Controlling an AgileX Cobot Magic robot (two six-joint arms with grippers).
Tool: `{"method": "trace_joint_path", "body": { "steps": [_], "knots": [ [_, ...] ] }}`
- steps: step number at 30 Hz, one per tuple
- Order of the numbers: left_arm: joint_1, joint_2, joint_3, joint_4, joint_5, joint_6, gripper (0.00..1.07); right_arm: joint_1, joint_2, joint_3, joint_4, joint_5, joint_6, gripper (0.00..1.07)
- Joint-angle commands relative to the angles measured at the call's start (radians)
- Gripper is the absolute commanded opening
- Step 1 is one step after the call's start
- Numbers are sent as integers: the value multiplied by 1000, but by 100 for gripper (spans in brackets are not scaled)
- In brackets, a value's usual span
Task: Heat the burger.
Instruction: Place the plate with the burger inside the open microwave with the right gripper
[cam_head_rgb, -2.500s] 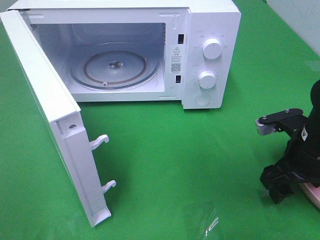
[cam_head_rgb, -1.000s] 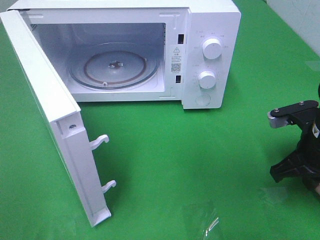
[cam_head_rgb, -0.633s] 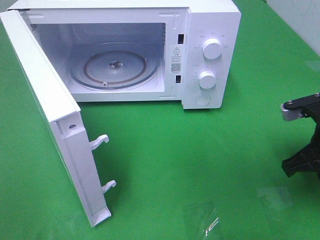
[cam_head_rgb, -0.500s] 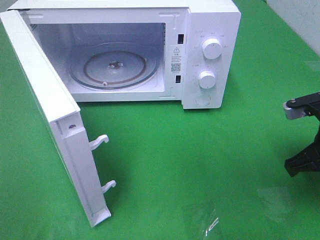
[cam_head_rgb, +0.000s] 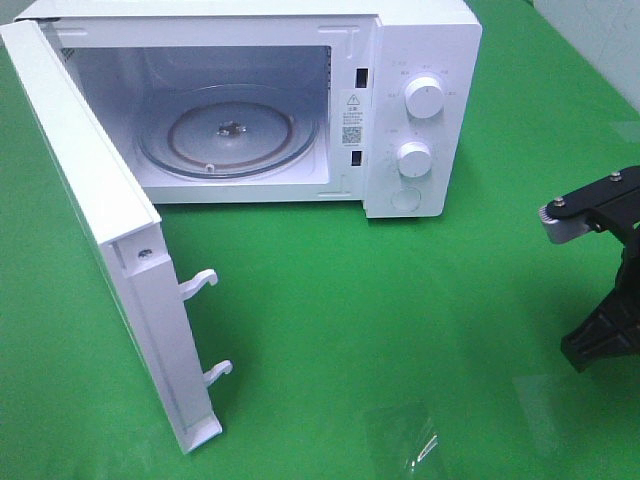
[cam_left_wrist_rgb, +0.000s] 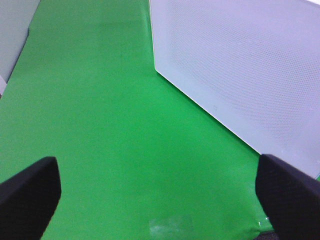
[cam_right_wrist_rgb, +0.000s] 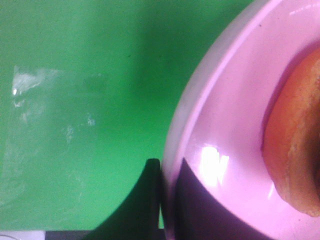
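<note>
R jaws: shut on plate (cam_right_wrist_rgb: 235, 105) rim. L jaws: wide open, empty. Risk: tilt from edge grip, burger (cam_right_wrist_rgb: 295, 150) slide-off.

White microwave (cam_head_rgb: 425, 40) at green tabletop's (cam_head_rgb: 400, 300) far edge, door (cam_head_rgb: 90, 200) wide open, glass turntable (cam_head_rgb: 228, 130) inside; clear scrap (cam_head_rgb: 425, 447) near front edge; pink plate (cam_right_wrist_rgb: 230, 140).

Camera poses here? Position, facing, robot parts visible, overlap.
Exterior high: mounted above, angled down at the green cloth and open microwave; right arm at the right edge.
Left wrist: on the left arm, facing along the cloth past the microwave door; left hand open.
Right wrist: facing down at the pink plate and burger; right hand shut on the plate's rim.
Shared: exterior high and left wrist both show the door.
</note>
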Motion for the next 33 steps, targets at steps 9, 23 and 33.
{"method": "trace_joint_path", "body": {
  "steps": [9,23,33],
  "knots": [
    [-4,-16,3,-5,-16,0,98,154,-25,44,-65,56,4,0],
    [-4,-16,3,-5,-16,0,98,363,-100,130,-63,67,4,0],
    [-4,-16,3,-5,-16,0,98,512,-126,164,-67,76,4,0]
  ]
}}
